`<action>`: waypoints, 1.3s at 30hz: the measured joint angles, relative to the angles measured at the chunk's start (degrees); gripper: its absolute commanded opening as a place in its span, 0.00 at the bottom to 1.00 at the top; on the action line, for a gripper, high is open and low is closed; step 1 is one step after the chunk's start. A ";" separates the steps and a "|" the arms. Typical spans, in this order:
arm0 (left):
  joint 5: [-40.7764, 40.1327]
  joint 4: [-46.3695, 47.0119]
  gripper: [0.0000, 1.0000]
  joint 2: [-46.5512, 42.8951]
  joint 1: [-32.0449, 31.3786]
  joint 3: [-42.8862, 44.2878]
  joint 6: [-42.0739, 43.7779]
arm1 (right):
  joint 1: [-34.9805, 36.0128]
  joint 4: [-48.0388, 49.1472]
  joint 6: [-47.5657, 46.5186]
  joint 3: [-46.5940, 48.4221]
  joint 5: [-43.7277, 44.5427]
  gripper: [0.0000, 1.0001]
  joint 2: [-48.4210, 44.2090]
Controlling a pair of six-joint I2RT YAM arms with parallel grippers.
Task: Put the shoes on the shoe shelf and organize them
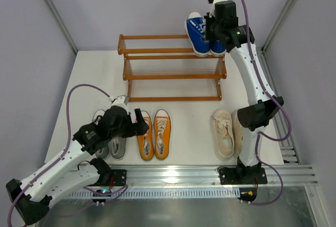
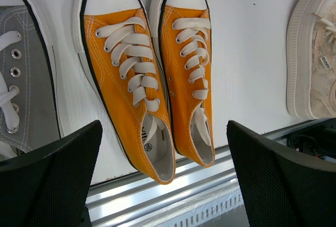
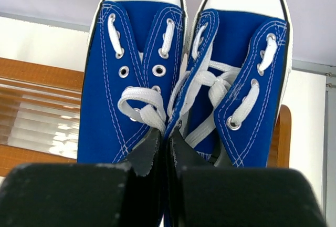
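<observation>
My right gripper (image 1: pixel 212 32) is shut on the inner sides of the blue shoes (image 1: pixel 202 35), one finger inside each shoe (image 3: pixel 173 106). It holds the pair above the right end of the shoe shelf's (image 1: pixel 157 53) top tier. My left gripper (image 1: pixel 140 123) is open and empty above the heels of the orange shoes (image 1: pixel 154 133), which lie side by side on the table (image 2: pixel 152 80). The grey shoes (image 1: pixel 116 145) lie left of them, partly under my left arm. The cream shoes (image 1: pixel 224 131) lie at the right.
A metal rail (image 1: pixel 184 174) runs along the table's near edge, just behind the orange heels (image 2: pixel 173 185). Both shelf tiers are bare apart from the blue pair. Grey walls close in the back and sides.
</observation>
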 measured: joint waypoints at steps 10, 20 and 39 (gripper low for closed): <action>-0.72 -1.14 1.00 -1.16 0.00 0.00 -0.04 | -0.11 0.00 1.97 -0.26 0.79 0.04 -0.96; -0.87 -1.62 1.00 -1.31 0.00 0.00 -0.24 | 0.02 -3.48 4.55 -3.41 -0.02 0.04 -5.77; -0.90 -1.84 1.00 -1.40 0.00 0.00 -0.26 | 4.24 6.25 6.80 -18.38 6.23 0.04 -12.76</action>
